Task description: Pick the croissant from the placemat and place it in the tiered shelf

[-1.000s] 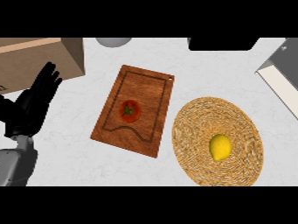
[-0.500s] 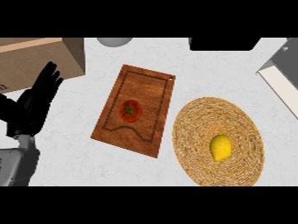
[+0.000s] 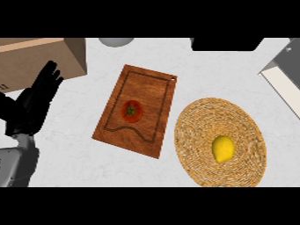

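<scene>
Croissant is what the task names, but what you are seeing on the round woven placemat (image 3: 198, 132) is a small yellow, lemon-like object (image 3: 223, 148), sitting a little toward four o'clock of the mat's middle. The mat is lying on the pale bench (image 3: 81, 167) at about four o'clock of the view. Just beside it, toward nine o'clock, a wooden cutting board (image 3: 151, 94) is lying at a tilt, its lower corner coming very close to the mat's rim; whether they are touching, you cannot tell. A red tomato (image 3: 132, 110) with a green top is resting near the board's middle. At nine o'clock of the view the left hand (image 3: 29, 107) is showing above its grey forearm, fingers (image 3: 46, 81) straight and spread, pointing toward one o'clock, thumb out toward ten o'clock, holding nothing and well apart from the board and the mat. A cardboard box (image 3: 42, 59) is standing at ten o'clock, behind the fingertips. A grey rounded object (image 3: 115, 41) is sitting at twelve o'clock, a dark block (image 3: 227, 43) at one o'clock, and a grey and cream structure (image 3: 294, 83) is running along the edge at two o'clock. The right hand is not showing.
</scene>
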Robot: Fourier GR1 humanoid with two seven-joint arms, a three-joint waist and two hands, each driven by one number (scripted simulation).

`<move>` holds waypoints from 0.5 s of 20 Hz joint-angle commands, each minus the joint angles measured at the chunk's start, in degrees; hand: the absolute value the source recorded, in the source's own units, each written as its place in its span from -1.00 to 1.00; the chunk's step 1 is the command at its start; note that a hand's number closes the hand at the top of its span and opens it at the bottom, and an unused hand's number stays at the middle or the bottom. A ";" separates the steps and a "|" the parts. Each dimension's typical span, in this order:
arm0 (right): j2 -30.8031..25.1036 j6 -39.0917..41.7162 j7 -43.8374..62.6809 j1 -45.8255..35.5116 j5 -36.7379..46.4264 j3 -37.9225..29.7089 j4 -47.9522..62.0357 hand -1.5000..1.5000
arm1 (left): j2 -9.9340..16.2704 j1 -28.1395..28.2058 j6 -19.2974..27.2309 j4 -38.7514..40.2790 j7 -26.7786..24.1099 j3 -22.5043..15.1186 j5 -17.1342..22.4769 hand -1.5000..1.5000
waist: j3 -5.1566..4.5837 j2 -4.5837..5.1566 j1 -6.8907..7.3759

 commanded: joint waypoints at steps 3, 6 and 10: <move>-3.28 -8.61 -8.98 -5.96 3.25 0.28 16.31 -1.00 | 0.55 -0.94 -2.32 2.97 -2.25 1.83 1.01 0.00 | 0.06 0.16 0.26; -1.08 -13.66 -13.04 -8.78 3.09 0.84 19.65 -1.00 | -2.08 3.40 -1.05 -0.30 -3.31 -1.05 -1.13 0.00 | 0.06 0.10 0.53; -7.43 -10.97 -19.33 -11.38 -0.98 -2.49 27.12 -1.00 | -0.36 0.39 -1.12 -0.94 0.20 0.14 -0.82 0.00 | 0.10 0.08 0.51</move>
